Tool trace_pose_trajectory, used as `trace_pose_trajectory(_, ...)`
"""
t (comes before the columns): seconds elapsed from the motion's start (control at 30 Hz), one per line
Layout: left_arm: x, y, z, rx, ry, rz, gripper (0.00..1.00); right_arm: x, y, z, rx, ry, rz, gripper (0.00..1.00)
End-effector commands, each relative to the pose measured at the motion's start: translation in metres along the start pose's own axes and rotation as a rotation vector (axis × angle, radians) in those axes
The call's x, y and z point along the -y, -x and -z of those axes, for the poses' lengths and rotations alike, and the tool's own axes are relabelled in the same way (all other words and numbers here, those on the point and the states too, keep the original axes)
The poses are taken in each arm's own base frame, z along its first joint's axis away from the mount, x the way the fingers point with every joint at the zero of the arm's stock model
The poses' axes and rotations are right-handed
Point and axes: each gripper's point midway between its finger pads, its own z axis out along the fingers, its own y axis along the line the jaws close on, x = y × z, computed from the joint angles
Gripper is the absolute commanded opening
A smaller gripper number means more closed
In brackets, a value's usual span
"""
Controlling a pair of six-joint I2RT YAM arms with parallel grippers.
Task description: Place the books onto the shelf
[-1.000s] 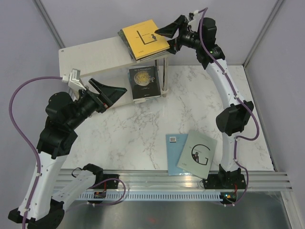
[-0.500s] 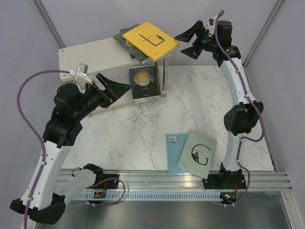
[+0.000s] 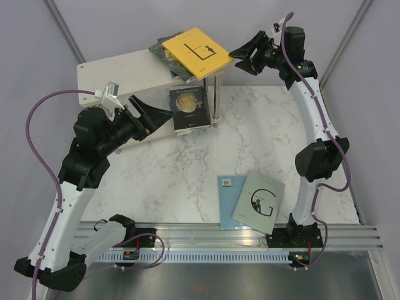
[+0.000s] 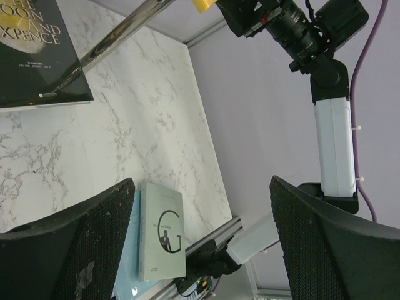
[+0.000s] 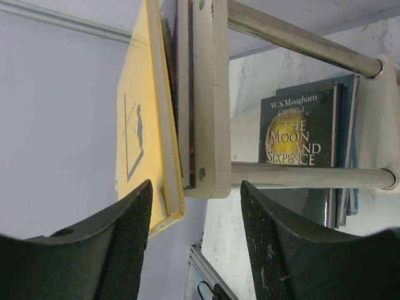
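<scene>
Shelf (image 3: 125, 72): stands at the far left of the marble bench (image 3: 187, 169). Its pale top board runs left to right.

Yellow book (image 3: 197, 52): lies flat on the right end of the top board, turned askew, with its right corner hanging past the edge. It rests on other books. A dark green cover (image 3: 164, 53) sticks out to its left. From the right wrist view I cannot count how many lie under it, possibly two.

Dark book (image 3: 189, 107) with gold lettering: lies under the top board on the lower tier, just left of a metal pole (image 3: 215, 100). The right wrist view shows it on top of a thin stack with bluish edges.

Blue book (image 3: 228, 200) and grey-green book (image 3: 258, 200) with the big "G": both lie on the bench near the right arm's base. The grey-green one overlaps the blue one's right side.

Right hand (image 3: 237, 57): held high, just beside the yellow book's overhanging corner. The fingers are apart with the book's corner between their tips. It is touching the book, as far as the top view shows.

Left hand (image 3: 155, 117): hovers over the bench in front of the shelf, just left of the dark book. The fingers are spread wide and empty.
</scene>
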Motion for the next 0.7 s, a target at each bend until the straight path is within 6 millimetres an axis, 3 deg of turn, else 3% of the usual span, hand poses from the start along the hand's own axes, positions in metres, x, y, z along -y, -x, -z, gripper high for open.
trace_pose_trajectory(0.0, 0.013, 0.01, 0.004, 0.03, -0.048, -0.069, 0.9, -0.03, 0.005, 0.013, 0.043, 0.064, 0.035, 0.61)
trace_pose_trajectory(0.47, 0.013, 0.013, 0.007, 0.032, -0.051, -0.089, 0.9, -0.056, -0.024, -0.019, -0.005, 0.137, 0.019, 0.33)
trace_pose_trajectory(0.67, 0.011, 0.015, 0.007, 0.03, -0.049, -0.091, 0.9, -0.067, -0.04, -0.032, -0.026, 0.159, 0.011, 0.27)
